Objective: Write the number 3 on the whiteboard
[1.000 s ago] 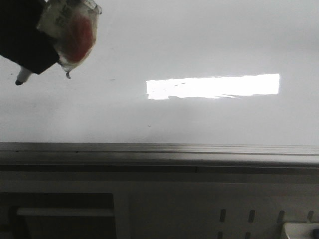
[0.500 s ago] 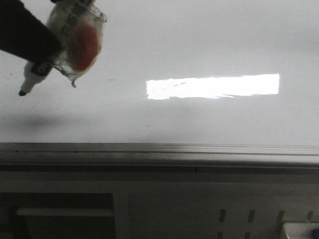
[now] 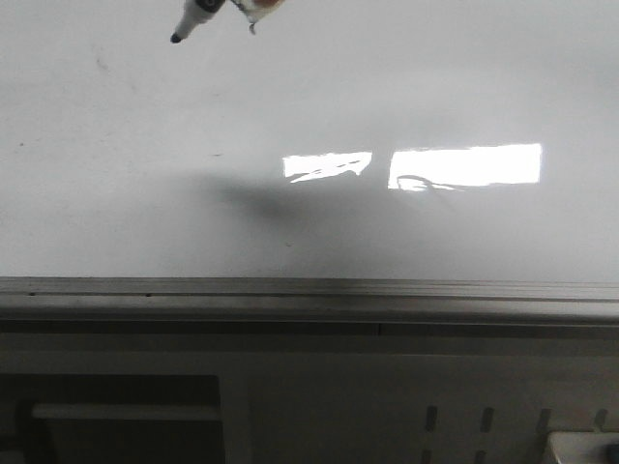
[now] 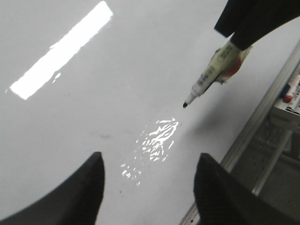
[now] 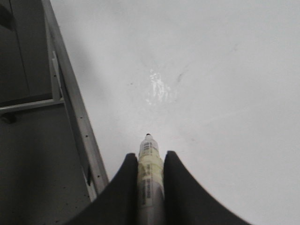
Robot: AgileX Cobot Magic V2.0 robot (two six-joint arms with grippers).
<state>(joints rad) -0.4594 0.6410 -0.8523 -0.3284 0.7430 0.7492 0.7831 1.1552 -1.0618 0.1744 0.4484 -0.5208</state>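
Note:
The whiteboard is glossy white with a grey metal edge rail. No number 3 shows on it, only faint specks. My right gripper is shut on a white marker pen wrapped in tape, black tip forward. In the front view only the pen's tip end shows at the top edge. In the left wrist view the pen hangs tip-down over the board, with its shadow apart from the tip. My left gripper is open and empty above the board near the rail.
A bright rectangular glare lies on the board, partly crossed by the arm's shadow. Beyond the rail a tray holds spare markers. Below the rail there is a dark frame and a slotted panel.
The right gripper and the pen have moved up and to the right in the front view, almost out at the top edge. Their shadow now falls across the glare.

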